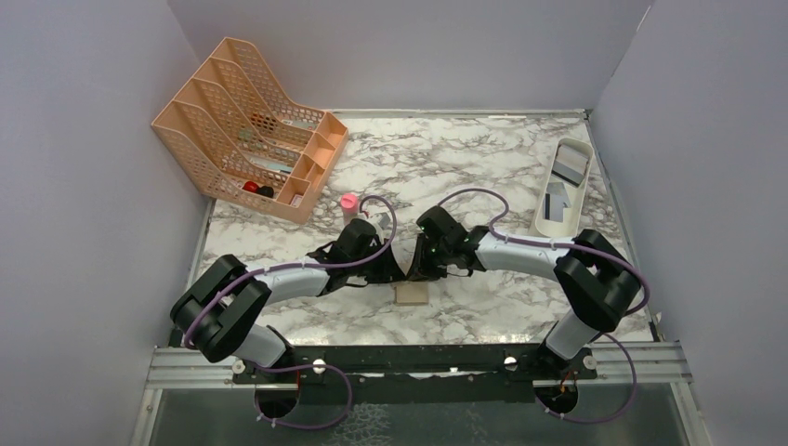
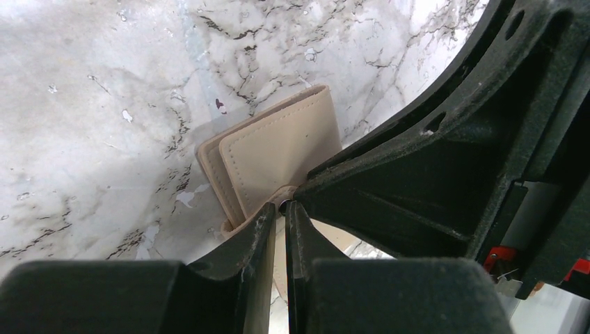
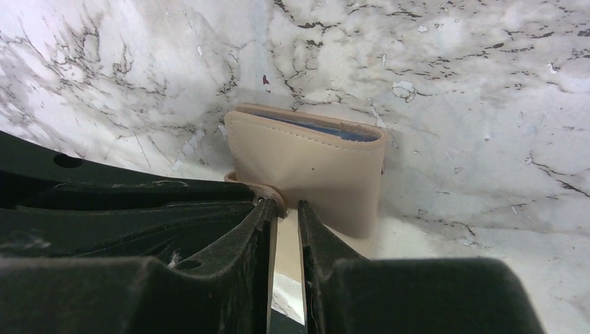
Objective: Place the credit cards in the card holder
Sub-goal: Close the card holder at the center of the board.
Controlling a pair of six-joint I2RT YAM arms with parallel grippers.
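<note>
The tan card holder (image 1: 411,294) lies on the marble table between the two arms. In the left wrist view the card holder (image 2: 278,146) is folded, and its snap tab runs to my left gripper (image 2: 284,207), whose jaws are pinched together on it. In the right wrist view the card holder (image 3: 313,163) shows light blue at its top edge. My right gripper (image 3: 285,205) is nearly closed at the same tab, tip to tip with the left one. Grey credit cards (image 1: 558,200) lie in the white tray (image 1: 542,218) at the right.
A peach mesh file rack (image 1: 243,125) stands at the back left. A small pink object (image 1: 348,201) sits in front of it, near the left arm. Grey walls close in the table on three sides.
</note>
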